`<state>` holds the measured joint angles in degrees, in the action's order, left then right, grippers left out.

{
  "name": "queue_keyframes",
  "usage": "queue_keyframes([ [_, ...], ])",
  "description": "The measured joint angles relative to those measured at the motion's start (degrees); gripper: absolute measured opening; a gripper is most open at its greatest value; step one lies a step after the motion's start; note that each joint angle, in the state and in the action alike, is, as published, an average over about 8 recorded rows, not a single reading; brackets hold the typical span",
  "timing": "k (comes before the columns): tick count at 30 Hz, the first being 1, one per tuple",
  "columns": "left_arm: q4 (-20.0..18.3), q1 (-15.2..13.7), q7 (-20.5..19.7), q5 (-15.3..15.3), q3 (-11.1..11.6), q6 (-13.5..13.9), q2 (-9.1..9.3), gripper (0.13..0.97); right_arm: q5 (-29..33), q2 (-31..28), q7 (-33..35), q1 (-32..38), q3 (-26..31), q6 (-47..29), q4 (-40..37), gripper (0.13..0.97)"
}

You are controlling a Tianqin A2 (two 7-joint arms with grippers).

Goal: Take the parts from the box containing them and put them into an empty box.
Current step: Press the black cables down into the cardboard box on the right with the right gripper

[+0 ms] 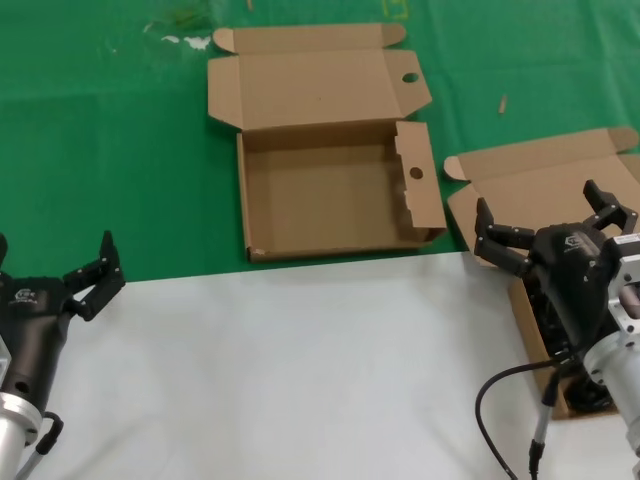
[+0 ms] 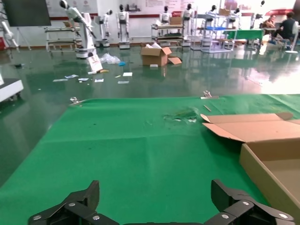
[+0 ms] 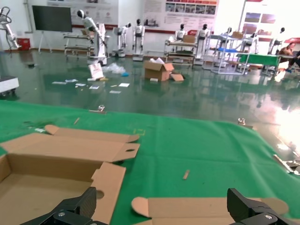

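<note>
Your black cable bundles [image 1: 560,345] lie in the plain-lidded cardboard box [image 1: 530,195] at the worktop's [image 1: 300,370] right edge, mostly hidden under your right arm. The right tool [image 1: 553,228] hovers over that box, fingers spread apart, holding nothing. The holed-flap empty box [image 1: 330,195] sits open, well apart to the left on the green mat [image 1: 100,150]. Your left tool [image 1: 50,270] waits at the near left, fingers apart.

Empty box [image 1: 330,200] open from above — upright holed side flap [image 1: 412,178] walls its right
</note>
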<state>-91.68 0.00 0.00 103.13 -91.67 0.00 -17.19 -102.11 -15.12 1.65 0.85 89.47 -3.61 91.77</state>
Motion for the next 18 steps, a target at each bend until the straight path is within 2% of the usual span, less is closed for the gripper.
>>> queue_keyframes([
  [5, 0.00, 0.00, 0.00, 0.00, 0.00, 0.00, 0.00, 0.824, -0.16, 1.11, 1.65, -0.33, -1.67, -1.54, 0.17, 0.966],
  [8, 0.00, 0.00, 0.00, 0.00, 0.00, 0.00, 0.00, 0.789, -0.26, -0.58, 1.31, -0.43, -0.77, -1.14, 0.42, 0.966],
  [12, 0.00, 0.00, 0.00, 0.00, 0.00, 0.00, 0.00, 0.700, -1.36, -6.69, -0.35, -0.45, 3.13, 0.78, 1.22, 0.966],
  [18, 0.00, 0.00, 0.00, 0.00, 0.00, 0.00, 0.00, 0.580, -2.81, -20.20, -4.41, 0.06, 9.97, 2.47, 2.90, 0.966],
])
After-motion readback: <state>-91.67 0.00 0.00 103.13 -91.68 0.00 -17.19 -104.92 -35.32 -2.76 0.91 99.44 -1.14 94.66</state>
